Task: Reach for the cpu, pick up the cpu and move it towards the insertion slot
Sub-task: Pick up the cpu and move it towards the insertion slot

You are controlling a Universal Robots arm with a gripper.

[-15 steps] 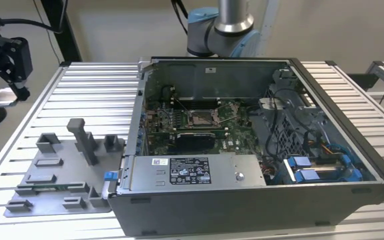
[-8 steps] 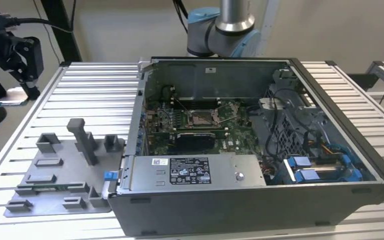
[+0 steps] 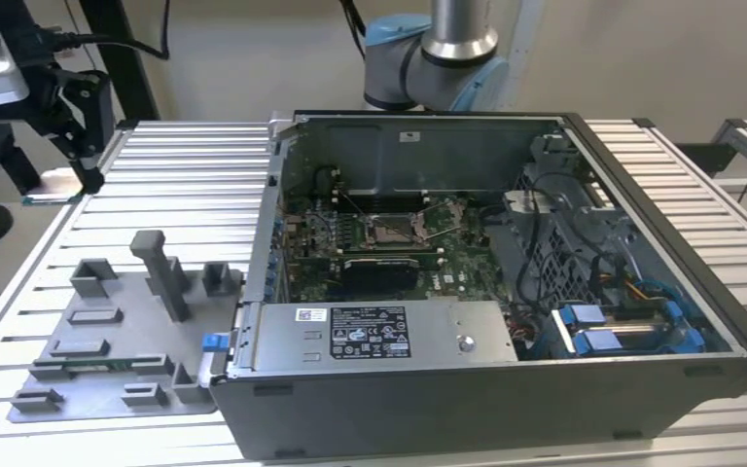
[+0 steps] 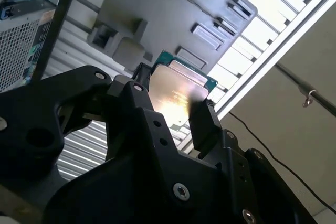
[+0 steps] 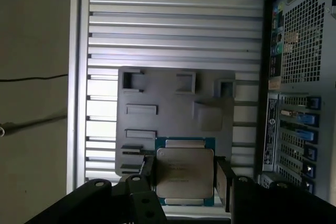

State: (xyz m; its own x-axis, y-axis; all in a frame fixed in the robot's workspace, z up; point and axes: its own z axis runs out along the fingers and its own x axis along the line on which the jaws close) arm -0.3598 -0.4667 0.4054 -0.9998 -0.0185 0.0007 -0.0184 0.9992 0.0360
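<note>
My gripper is shut on the cpu, a thin square chip with a silvery face and a green rim, held by two opposite edges between the black fingers. In the second wrist view the cpu shines between the same fingers of the gripper. In the exterior view the gripper hangs at the far left with the cpu at its tips, well above the grey fixture plate. The insertion slot, a metal-framed socket on the green board, lies inside the open computer case, far to the exterior view's right of the gripper.
The grey fixture plate with its raised blocks lies on the ribbed metal table. A tall grey post stands on the plate. The open case has high dark walls, cables and blue connectors. The arm's base stands behind the case.
</note>
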